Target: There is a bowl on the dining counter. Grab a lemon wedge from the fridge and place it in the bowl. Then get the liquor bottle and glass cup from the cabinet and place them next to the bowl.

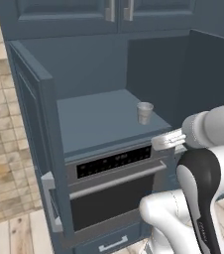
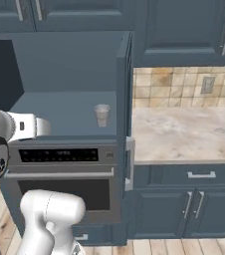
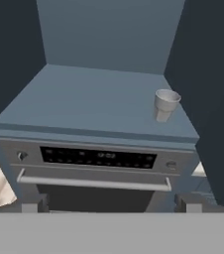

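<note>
A small clear glass cup point(image 1: 144, 112) point(image 2: 101, 115) point(image 3: 165, 104) stands upright near the right front of the open cabinet's blue shelf point(image 1: 94, 121) point(image 3: 89, 96). My gripper point(image 3: 109, 206) is open, its fingertips point(image 3: 29, 203) spread wide with nothing between them. It hangs in front of the cabinet, well short of the cup and lower than it. My white forearm point(image 1: 171, 140) point(image 2: 30, 127) reaches in at shelf height. The bowl, lemon wedge, fridge and liquor bottle are out of view.
Both cabinet doors stand open: the left door point(image 1: 34, 119) and the right door point(image 1: 213, 74) point(image 2: 125, 94) flank the shelf. A built-in oven point(image 1: 114, 178) point(image 2: 59, 172) point(image 3: 99, 158) sits below. A marble counter point(image 2: 184, 132) lies to the right.
</note>
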{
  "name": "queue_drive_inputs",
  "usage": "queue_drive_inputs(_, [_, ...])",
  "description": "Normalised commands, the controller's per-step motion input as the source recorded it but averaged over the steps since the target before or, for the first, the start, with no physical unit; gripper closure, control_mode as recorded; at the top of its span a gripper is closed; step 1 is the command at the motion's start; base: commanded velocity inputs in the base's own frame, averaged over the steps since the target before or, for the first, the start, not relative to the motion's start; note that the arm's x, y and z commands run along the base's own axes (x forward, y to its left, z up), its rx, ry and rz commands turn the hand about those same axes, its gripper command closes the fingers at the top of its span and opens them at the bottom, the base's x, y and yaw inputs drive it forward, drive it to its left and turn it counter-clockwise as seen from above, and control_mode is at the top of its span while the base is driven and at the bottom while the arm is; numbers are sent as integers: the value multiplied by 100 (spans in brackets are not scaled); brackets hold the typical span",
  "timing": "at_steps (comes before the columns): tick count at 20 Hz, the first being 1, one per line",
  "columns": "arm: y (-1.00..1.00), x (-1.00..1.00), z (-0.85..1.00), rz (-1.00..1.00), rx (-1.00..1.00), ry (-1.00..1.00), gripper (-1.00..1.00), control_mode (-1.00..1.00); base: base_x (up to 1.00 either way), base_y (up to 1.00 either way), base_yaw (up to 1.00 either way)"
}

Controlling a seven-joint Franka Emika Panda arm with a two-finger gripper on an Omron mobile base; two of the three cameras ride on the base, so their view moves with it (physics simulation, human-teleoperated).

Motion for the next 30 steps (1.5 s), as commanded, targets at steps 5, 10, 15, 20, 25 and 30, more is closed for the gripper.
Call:
queue_drive_inputs(5, [0,0,0,0,0,0,-100,100,52,-10,14])
queue_drive_inputs(10, [0,0,0,0,0,0,-100,100,46,-18,10])
queue_drive_inputs(15, [0,0,0,0,0,0,-100,100,50,-21,7])
queue_drive_inputs(20, [0,0,0,0,0,0,-100,100,48,-25,4])
queue_drive_inputs(25, [-25,29,0,0,1,9,-100,-100,9,-6,0])
queue_drive_inputs(30, [-18,23,0,-3,0,19,-100,-100,0,0,0])
